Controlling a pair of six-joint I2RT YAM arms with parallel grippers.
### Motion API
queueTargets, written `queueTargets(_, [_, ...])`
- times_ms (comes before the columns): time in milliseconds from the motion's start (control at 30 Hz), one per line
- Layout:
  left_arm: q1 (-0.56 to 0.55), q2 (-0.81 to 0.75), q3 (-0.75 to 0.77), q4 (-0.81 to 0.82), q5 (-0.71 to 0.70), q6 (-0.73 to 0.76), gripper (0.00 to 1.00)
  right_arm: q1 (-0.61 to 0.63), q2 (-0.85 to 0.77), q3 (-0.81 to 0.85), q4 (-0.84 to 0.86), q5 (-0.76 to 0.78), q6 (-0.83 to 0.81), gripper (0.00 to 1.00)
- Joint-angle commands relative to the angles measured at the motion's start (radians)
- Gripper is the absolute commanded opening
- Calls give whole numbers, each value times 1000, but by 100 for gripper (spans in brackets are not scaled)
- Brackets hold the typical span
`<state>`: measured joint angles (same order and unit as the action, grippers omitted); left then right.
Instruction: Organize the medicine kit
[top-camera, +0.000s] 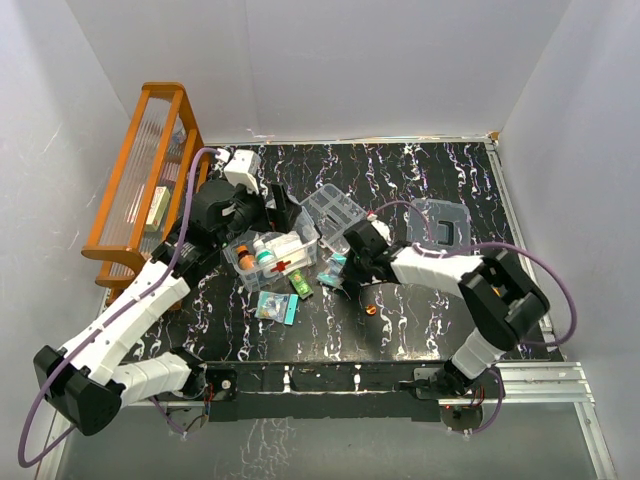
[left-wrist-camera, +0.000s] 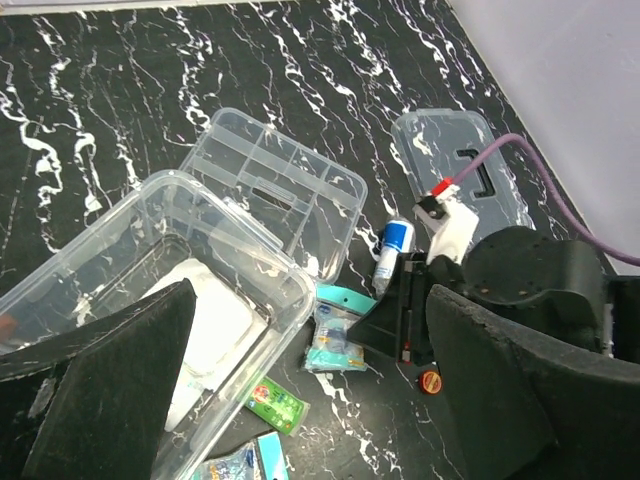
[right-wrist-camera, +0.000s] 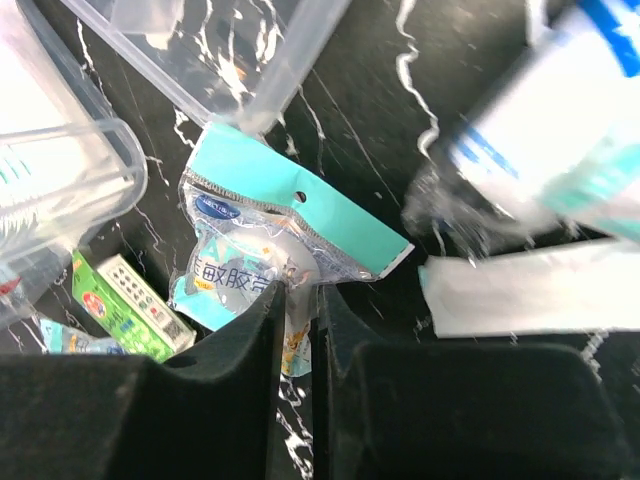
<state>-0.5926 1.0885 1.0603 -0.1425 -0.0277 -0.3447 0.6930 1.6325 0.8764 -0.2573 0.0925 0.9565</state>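
Right tool (right-wrist-camera: 300, 300) low, tight on teal packet (right-wrist-camera: 290, 215); left tool (left-wrist-camera: 312, 300) splayed over box (left-wrist-camera: 100, 250)

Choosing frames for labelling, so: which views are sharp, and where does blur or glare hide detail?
Top external: evenly lit, sharp, but items tiny. Left wrist: sharp, faint glare on the clear box rim. Right wrist: teal packet crisp, the blue-and-white tube at upper right blurred.

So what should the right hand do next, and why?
Probably lift the teal packet a little: the right hand looks pinched on its lower edge, and it lies on the table beside the clear box, not yet inside.
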Motion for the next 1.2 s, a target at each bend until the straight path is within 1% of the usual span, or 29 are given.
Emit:
queueTargets(0, [1, 23, -11, 4, 103, -1, 99, 0, -136, -69, 30, 68, 41, 4])
queueTargets(133, [0, 50, -19, 21, 215, -3, 99, 0, -226, -130, 46, 98, 60, 0])
queueTargets(333, [0, 111, -10, 41, 387, -84, 97, 0, -360, -169, 56, 120, 34, 0])
queueTargets(400, [0, 139, -5, 43, 444, -118, 94, 0, -405, -171, 74, 101, -25, 0])
queueTargets(467, [1, 184, 23, 17, 534, -123, 89, 0, -450, -163, 90, 64, -90, 1])
queueTargets(567, [0, 228, 30, -3, 596, -156, 87, 0, -493, -143, 92, 5, -195, 2])
queueTargets(700, [1, 273, 40, -38, 632, -169, 83, -1, -528, -123, 96, -62, -284, 3])
queueTargets(800, [0, 313, 51, -64, 639, -170, 78, -1, -539, -108, 100, -94, -321, 3])
queueTargets(1000, [0, 363, 48, -49, 695, -207, 62, -1, -541, -77, 125, -143, -355, 3])
queueTargets(1100, [0, 375, 44, -42, 701, -224, 59, 0, -536, -61, 135, -157, -363, 3])
queueTargets(1167, [0, 377, 44, -40, 691, -224, 55, 0, -534, -59, 149, -169, -361, 3])
